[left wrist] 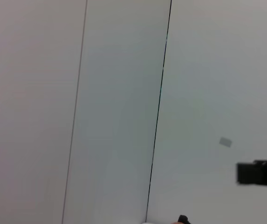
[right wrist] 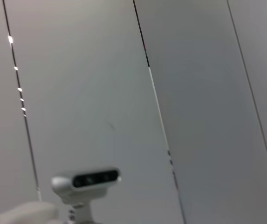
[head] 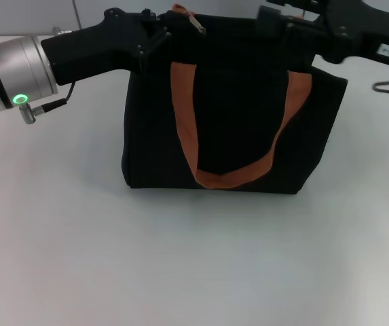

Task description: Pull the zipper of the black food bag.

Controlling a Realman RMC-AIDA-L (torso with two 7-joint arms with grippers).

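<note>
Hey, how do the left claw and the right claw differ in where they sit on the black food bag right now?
The left claw reaches in at the top left corner of the black food bag, close to the zipper; the right claw sits at the top right, away from the pull. The left arm shows a silver wrist ring with a green light; the right arm shows a white label. Both are black and level with the bag's top edge.

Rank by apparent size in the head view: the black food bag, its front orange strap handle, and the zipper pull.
1. black food bag
2. front orange strap handle, a loop across the bag's front
3. zipper, tiny by comparison, at the bag's top edge
</note>
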